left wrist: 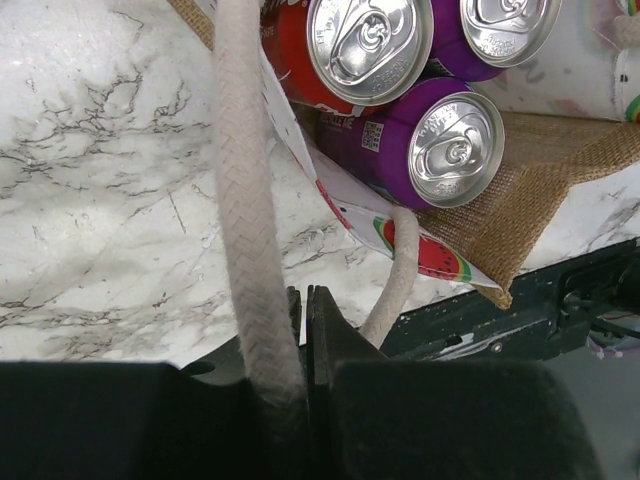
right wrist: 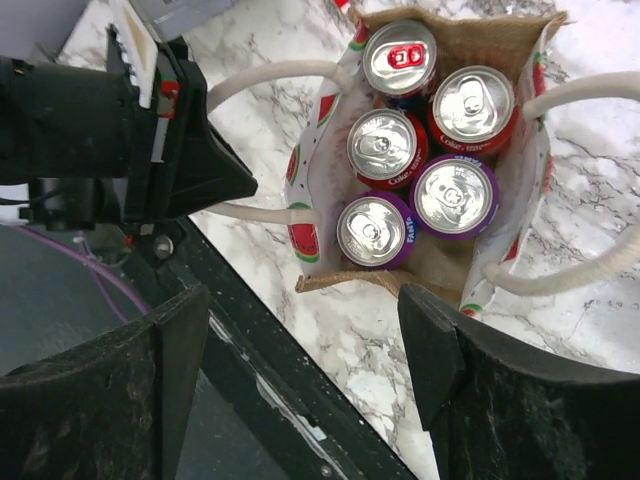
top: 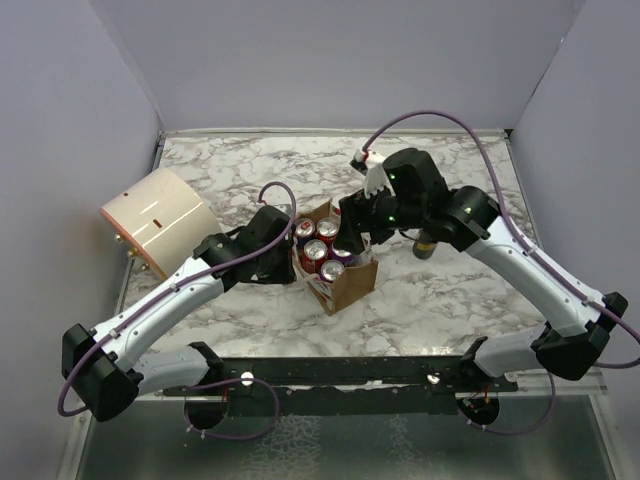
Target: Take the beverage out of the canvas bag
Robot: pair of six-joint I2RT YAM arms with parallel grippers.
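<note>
The canvas bag (top: 350,285) stands open in the middle of the marble table, holding several upright beverage cans (top: 315,250). From the right wrist I look down into the bag (right wrist: 470,40): red cans (right wrist: 385,148) and purple cans (right wrist: 455,195) packed together. My left gripper (top: 288,258) is at the bag's left side, shut (left wrist: 305,300) on a white rope handle (left wrist: 240,180). My right gripper (top: 352,238) hovers over the bag's near-right part. It stands open (right wrist: 305,350) with nothing between its fingers (right wrist: 430,340), high above the bag.
A large cream cylinder (top: 160,215) lies at the left of the table. A black rail (top: 350,375) runs along the near edge, close to the bag. Purple walls enclose the table on three sides.
</note>
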